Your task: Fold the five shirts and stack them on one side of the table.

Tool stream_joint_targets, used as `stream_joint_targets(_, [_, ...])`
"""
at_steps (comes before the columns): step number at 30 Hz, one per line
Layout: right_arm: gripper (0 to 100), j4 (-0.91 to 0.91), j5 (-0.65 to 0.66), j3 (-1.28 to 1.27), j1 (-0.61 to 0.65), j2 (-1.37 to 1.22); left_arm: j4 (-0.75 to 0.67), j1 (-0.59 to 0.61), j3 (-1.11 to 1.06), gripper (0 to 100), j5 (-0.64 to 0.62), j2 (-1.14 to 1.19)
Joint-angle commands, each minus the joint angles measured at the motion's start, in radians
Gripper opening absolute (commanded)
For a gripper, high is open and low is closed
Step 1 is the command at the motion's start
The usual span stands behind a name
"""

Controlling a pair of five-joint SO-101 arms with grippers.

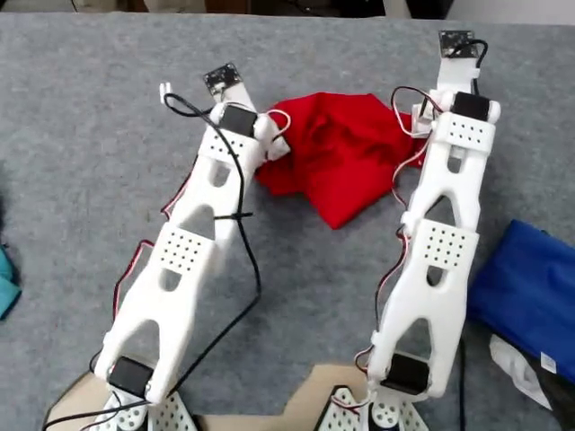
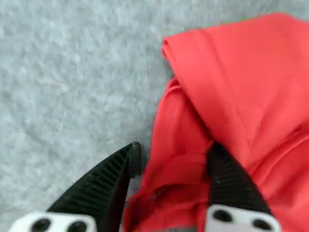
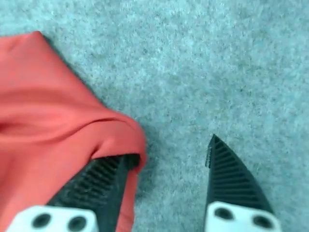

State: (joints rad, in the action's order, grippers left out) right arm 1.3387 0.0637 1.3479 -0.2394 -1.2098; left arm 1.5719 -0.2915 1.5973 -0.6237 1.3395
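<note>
From above: red shirt (image 1: 337,153) crumpled mid-table (image 1: 90,135), blue shirt (image 1: 526,287) well apart from it. From the wrists: left gripper (image 2: 175,150) spread astride the red shirt's bunched edge. Right gripper (image 3: 171,150) likewise apart, one finger (image 3: 104,176) touching the red shirt's hem.

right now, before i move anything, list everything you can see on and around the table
red shirt: one, red, crumpled on the far middle of the table, between the two arms
blue cloth: one, blue, at the table's right edge, beside the right arm
teal cloth: one, teal, just a corner at the left edge
white item: one, white, next to the blue cloth on its near side; too small to identify
table cover: one, grey, felt-like, under everything
board: one, tan, at the near edge around the arm bases
arms: two, white, left and right
left hand: one, black fingers, open around a fold at the shirt's left edge
right hand: one, black fingers, open at the shirt's right edge
</note>
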Motion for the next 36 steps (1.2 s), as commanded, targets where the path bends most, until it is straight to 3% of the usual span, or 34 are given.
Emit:
stream_joint_targets(1, [21.7,0.005,-0.003,0.079,-0.024,-0.002,-0.032,0.051,0.075,1,0.015,-0.007])
stream_joint_targets(9, [1.4,0.043,-0.005,0.119,-0.007,-0.005,-0.055,0.284,0.077,2,-0.072,-0.008])
stream_joint_targets(14, [6.8,0.198,-0.002,0.318,0.042,-0.010,-0.046,0.316,0.077,2,-0.074,-0.022])
stream_joint_targets(19, [18.6,0.330,0.120,0.317,0.173,0.070,0.023,0.203,0.078,2,-0.069,-0.025])
stream_joint_targets(24, [28.1,0.446,0.204,0.320,0.263,0.186,0.023,0.183,0.074,16,-0.075,-0.016])
stream_joint_targets(31, [28.5,0.450,0.204,0.280,0.159,0.334,0.000,0.212,0.071,18,-0.097,-0.015])
stream_joint_targets(36, [28.5,0.445,0.235,0.074,0.242,0.412,-0.012,0.213,0.071,18,-0.097,-0.015])
